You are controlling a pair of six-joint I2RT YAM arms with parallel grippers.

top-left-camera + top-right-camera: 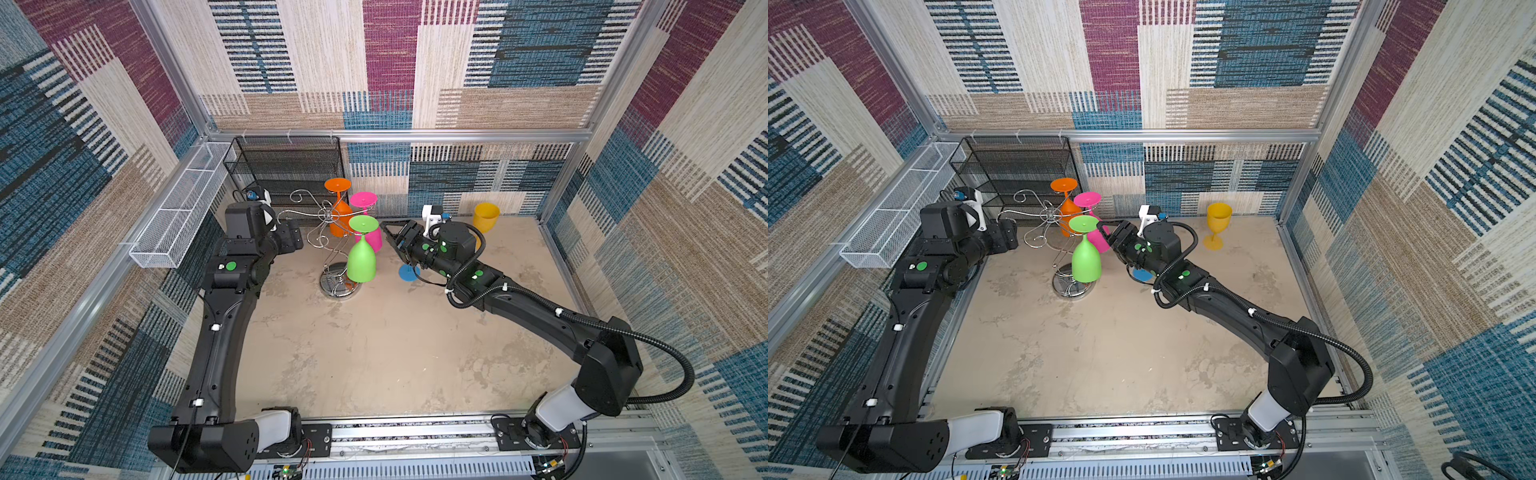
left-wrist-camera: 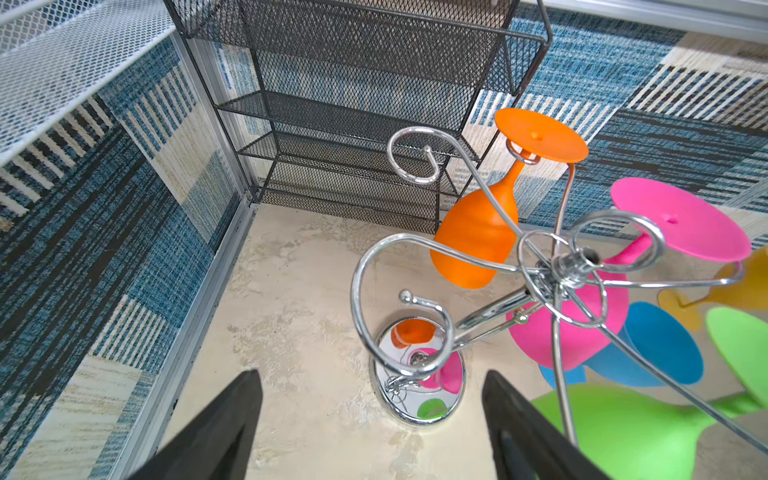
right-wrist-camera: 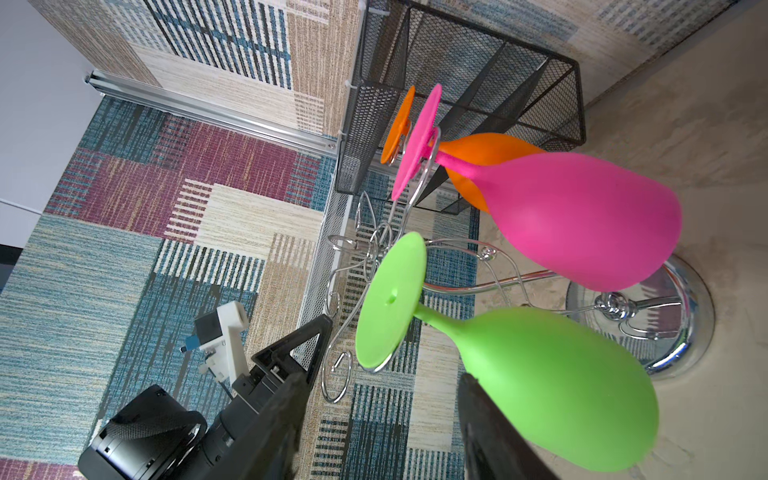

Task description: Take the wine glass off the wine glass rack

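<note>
The chrome wine glass rack stands at the back, left of centre, on its round mirrored base. Three wine glasses hang upside down from its arms: green, pink and orange. My right gripper is open just right of the green glass. One of its fingers lies close beside the green bowl, and the green stem is just past the fingertips. My left gripper hangs open left of the rack, with only floor and the base beneath it.
A black mesh shelf unit stands behind the rack and a long white mesh basket hangs on the left wall. A yellow glass stands upright at the back right. A blue glass stands on the floor under my right arm.
</note>
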